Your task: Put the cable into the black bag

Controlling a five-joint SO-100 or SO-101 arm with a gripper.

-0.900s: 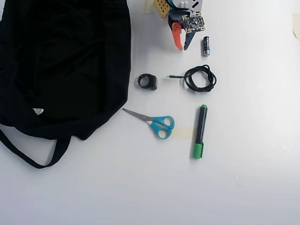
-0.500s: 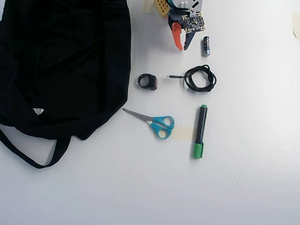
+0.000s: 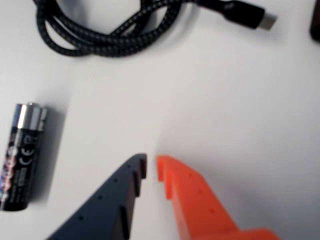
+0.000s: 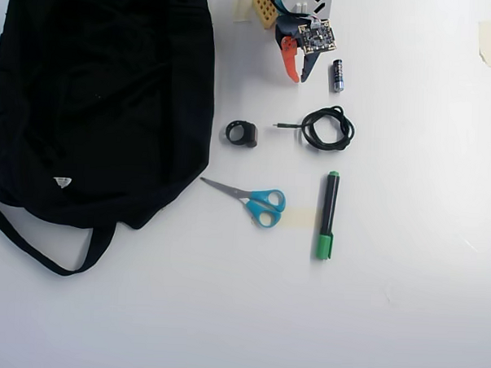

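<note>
From my wrist view, my two-finger gripper [image 3: 151,167] reaches up from the bottom edge; one finger is matte dark blue-grey plastic with small holes and stepped notches, the other glossy orange plastic of the same ridged shape; their tips stand almost together with only a thin slit between them, closed on nothing. Beyond them on the smooth white table [image 3: 225,115] lies the braided black-and-grey fabric cable [image 3: 107,30], coiled in loose loops, its hard black plug with a silvery metal tip pointing right; at left a cylindrical black battery [image 3: 22,157] with a shiny metal cap lies apart from everything.

In the overhead view, my gripper [image 4: 298,77] hangs near the top, fingers drawn together; the battery [image 4: 338,75] is just beside it on the right; the cable [image 4: 325,128] rests below, well apart from the large, soft, rumpled black cloth bag [image 4: 94,96] filling the left. Between them sits a small black ring-shaped object [image 4: 242,133]; lower lie blue-handled metal scissors [image 4: 251,199] and a slim green-and-black marker pen [image 4: 328,214].
</note>
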